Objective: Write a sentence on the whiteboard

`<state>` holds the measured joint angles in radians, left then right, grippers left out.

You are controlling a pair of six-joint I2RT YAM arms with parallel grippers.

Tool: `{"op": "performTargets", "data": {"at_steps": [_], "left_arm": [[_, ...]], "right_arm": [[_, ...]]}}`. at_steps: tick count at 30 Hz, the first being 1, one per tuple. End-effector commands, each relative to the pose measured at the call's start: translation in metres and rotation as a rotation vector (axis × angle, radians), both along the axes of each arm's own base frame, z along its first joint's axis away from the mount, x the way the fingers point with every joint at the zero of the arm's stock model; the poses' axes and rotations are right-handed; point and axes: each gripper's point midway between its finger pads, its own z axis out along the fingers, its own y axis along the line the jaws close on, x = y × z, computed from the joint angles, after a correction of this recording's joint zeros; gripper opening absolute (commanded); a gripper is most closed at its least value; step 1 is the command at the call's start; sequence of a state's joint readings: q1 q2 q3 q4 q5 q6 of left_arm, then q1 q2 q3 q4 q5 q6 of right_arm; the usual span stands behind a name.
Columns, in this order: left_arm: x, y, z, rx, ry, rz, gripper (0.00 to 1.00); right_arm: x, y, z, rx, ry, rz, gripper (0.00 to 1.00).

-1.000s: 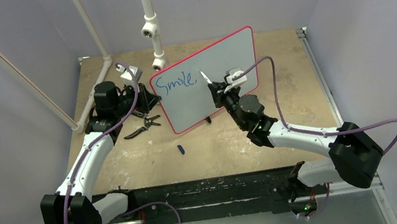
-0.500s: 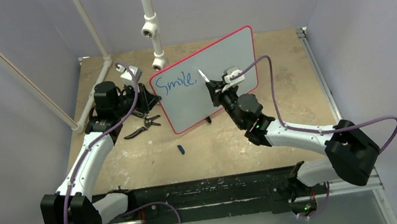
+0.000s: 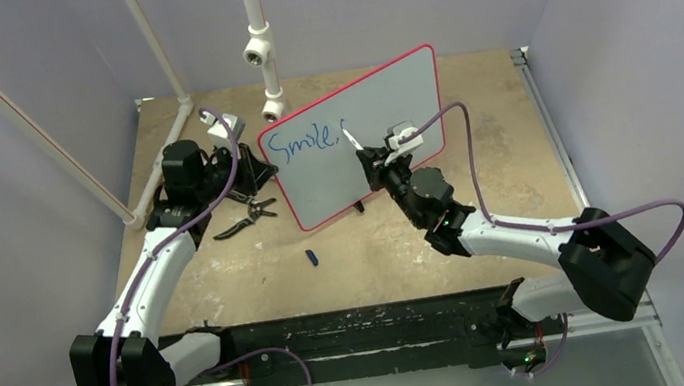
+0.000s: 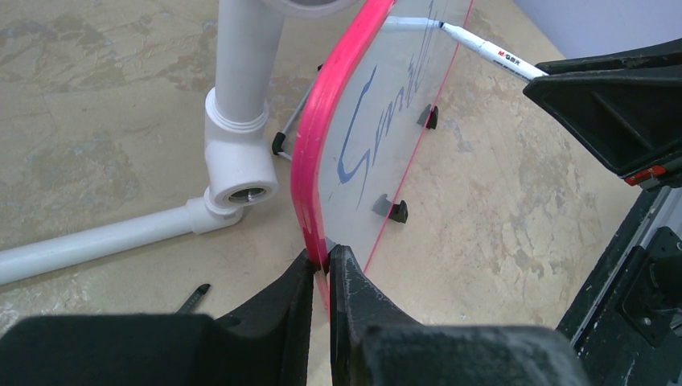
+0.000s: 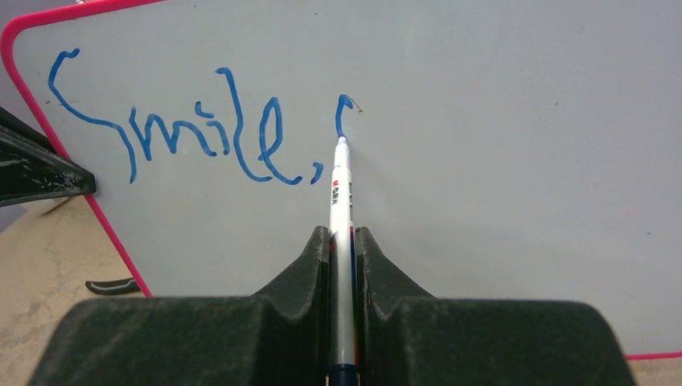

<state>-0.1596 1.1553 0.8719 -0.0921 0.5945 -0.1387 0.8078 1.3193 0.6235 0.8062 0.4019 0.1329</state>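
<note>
**Worn tan tabletop (image 3: 501, 130), a board with one word on it**

Pale lilac walls (image 3: 618, 33) close the table in on three sides, and a white plastic pipe (image 3: 259, 48) stands at the back, with more pipe running down the left.

The whiteboard (image 3: 375, 97) stands on edge near the middle of the table. It is turned at a slant, with its face towards the arms and its red frame bright against the wood. The left gripper (image 4: 322, 269) is pinched narrow on the board's left edge, one finger on each side of the frame.

The right gripper (image 5: 343, 241) is closed round a white marker (image 5: 341, 193), which sticks out between its fingers. The marker's tip touches the board at the foot of a short blue hook.

The sentence (image 5: 185, 133) reads only "Smile," in blue handwriting along the upper left of the board. The hook sits just right of the comma, and the rest of the face is bare grey-white.

A pair of dark-handled pliers (image 3: 241, 222) lies on the table in front of the board's left corner. A small dark blue cap (image 3: 312, 256) lies nearer the arm bases, apart from everything else.
</note>
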Motion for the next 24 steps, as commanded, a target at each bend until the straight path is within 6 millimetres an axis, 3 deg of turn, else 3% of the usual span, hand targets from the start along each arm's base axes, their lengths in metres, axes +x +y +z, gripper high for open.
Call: {"op": "performTargets", "data": {"at_steps": [1,12,24], "left_arm": [[0.001,-0.003,0.003,-0.005,-0.02,-0.009,0.0],[0.001,-0.004,0.004,-0.005,-0.023,-0.01,0.0],[0.0,-0.004,0.005,-0.008,-0.026,-0.012,0.0]], "right_arm": [[0.003,-0.014,-0.003,0.025,0.04,-0.075,0.0],[0.004,-0.014,-0.015,-0.008,0.073,-0.082,0.0],[-0.013,0.001,-0.021,-0.022,0.081,-0.025,0.0]]}}
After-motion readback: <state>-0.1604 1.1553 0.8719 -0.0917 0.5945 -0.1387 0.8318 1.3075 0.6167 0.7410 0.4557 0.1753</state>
